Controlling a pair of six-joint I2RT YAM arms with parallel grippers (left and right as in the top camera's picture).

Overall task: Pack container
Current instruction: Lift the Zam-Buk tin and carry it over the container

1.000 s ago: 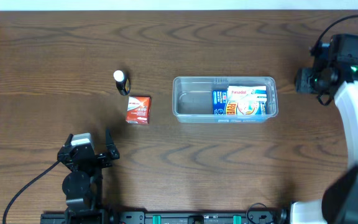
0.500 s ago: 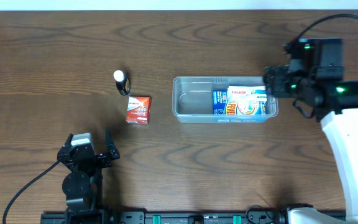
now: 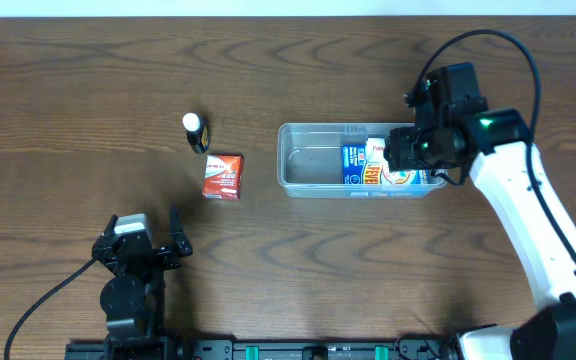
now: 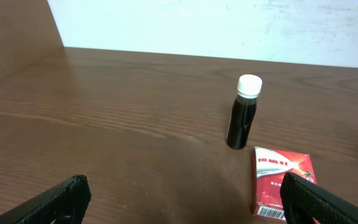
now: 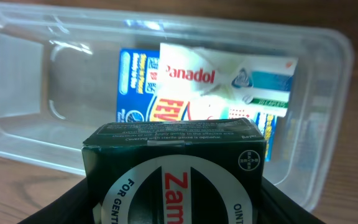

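Overhead: your clear, round-cornered plastic container [image 3: 303, 160] sits right of centre. It already holds a blue box [image 3: 353, 163] and a white carton [image 3: 380, 158], with the right gripper [image 3: 413, 150] over its right end. A red cardboard box [image 3: 223, 176] and a glossy dark bottle [image 3: 196, 132] wait at left on the wood-grain worktop [image 3: 88, 80], so you're roughly half packed.

Left wrist: the left gripper [image 4: 182, 186] has its fingers spread and holds nothing.

Right wrist: the fingers clamp a dark green carton [image 5: 176, 162].

Overhead camera looks straight down on the table [image 3: 68, 80]. Left wrist view sits low, facing bottle [image 4: 243, 112] and red box [image 4: 283, 183]; right wrist view peers close over a dark green box [image 5: 173, 168] into the container [image 5: 337, 93]. Overhead shares both areas.
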